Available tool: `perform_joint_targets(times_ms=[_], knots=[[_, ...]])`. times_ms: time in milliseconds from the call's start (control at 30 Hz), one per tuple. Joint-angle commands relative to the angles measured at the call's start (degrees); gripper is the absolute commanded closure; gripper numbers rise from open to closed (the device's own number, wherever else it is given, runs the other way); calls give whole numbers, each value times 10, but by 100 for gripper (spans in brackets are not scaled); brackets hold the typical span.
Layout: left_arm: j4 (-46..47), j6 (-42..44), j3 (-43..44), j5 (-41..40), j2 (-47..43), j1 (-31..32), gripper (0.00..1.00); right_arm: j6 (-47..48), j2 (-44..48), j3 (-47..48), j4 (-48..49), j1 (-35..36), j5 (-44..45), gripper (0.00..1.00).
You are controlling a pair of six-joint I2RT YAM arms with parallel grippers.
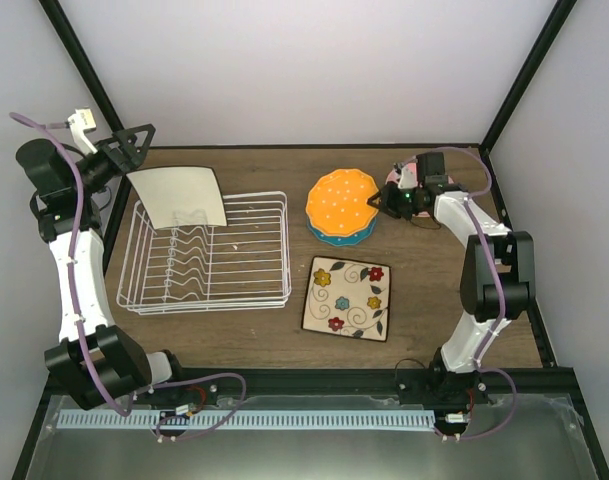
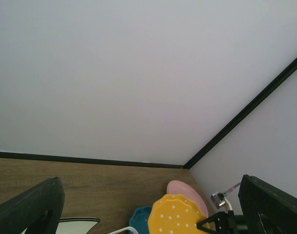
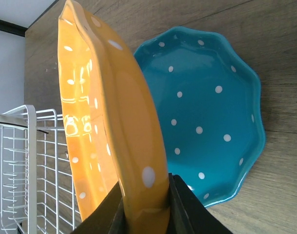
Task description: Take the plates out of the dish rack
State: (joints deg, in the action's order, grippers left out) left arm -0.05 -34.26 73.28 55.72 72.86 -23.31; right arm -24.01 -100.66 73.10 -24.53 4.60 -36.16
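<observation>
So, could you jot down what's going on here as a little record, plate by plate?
Left pincer: open, above the plain cream plate
Plain cream plate: upright in the dish rack
Right pincer: shut on the orange dotted plate
Orange dotted plate: held over the teal plate
Flowered plate: flat on the table
Pink plate: beside the right pincer

Left hand (image 1: 141,146) raised, spread wide, right hand (image 1: 381,203) outstretched, clamped.
</observation>
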Motion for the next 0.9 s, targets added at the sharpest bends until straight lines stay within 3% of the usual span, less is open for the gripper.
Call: perform_joint_targets(times_ms=[0,867], knots=[[1,3,-3,10,-9,2,0,-21,7,10,83,-4,-61,99],[-4,8,-2,14,-11,2,0,-25,-78,11,110,-4,-35,99]])
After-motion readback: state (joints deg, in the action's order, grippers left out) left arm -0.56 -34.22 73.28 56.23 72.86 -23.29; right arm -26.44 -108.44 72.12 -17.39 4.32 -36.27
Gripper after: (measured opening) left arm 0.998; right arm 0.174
